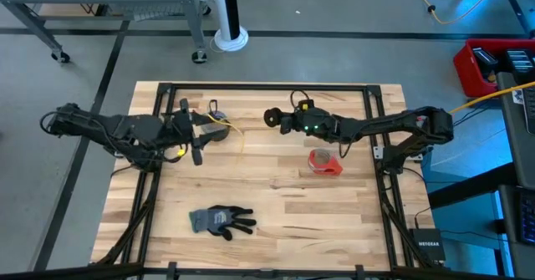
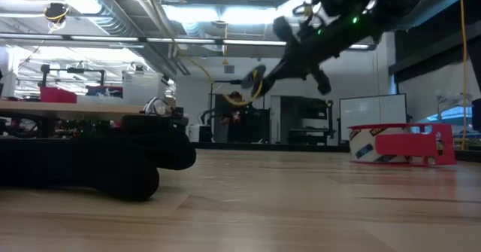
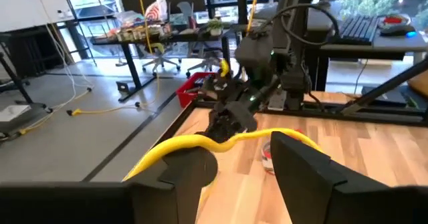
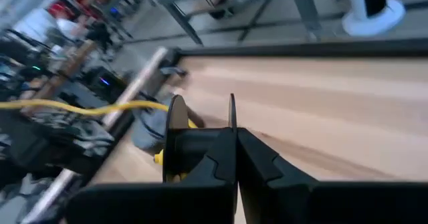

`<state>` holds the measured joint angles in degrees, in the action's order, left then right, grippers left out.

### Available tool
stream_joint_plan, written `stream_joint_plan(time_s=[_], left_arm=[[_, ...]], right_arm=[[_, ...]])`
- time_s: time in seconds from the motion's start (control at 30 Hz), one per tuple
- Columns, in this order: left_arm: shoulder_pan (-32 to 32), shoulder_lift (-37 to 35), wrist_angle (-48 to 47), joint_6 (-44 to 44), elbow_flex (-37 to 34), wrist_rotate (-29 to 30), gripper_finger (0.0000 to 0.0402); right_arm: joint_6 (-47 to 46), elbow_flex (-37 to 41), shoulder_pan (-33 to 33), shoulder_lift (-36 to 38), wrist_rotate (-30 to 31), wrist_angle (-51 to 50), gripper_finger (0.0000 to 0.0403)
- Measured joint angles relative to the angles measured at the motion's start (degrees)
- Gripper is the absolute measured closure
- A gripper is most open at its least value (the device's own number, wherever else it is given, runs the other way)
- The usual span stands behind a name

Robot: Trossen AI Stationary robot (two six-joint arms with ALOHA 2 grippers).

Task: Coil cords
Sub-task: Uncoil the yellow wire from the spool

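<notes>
A thin yellow cord hangs in the air over the table's far left part, running between my two grippers; it also shows in the high view. My left gripper is open, and the cord crosses just past its two fingertips; whether it touches them I cannot tell. My right gripper is shut. It is raised above the table's far middle, level with the cord and facing the left gripper. My right gripper is shut on the yellow cord at the point where the cord bends. Its own fingers hide the exact spot. The fingers come nearly level from the table's right. The cord is lifted clear there and sags slightly on its way toward my left gripper.
A grey object with a black loop lies by the far left, close to my left gripper. A red tape roll lies right of centre, below the right arm. A dark glove rests near the front edge. A black frame borders the table.
</notes>
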<state>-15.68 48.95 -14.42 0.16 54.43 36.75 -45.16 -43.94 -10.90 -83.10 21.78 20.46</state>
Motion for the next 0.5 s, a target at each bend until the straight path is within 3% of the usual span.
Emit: stream_joint_plan(time_s=[0.27,0.5], left_arm=[[-2.97,-10.37,-7.50,-3.41,-0.01,-0.57,0.0254],[-4.95,-17.55,-24.82,-26.83,0.00,-11.85,0.0256]], right_arm=[[6.94,-0.03,0.00,17.31,0.46,-5.68,0.0402],[7.90,-0.04,-0.01,30.88,5.90,-20.49,0.0402]])
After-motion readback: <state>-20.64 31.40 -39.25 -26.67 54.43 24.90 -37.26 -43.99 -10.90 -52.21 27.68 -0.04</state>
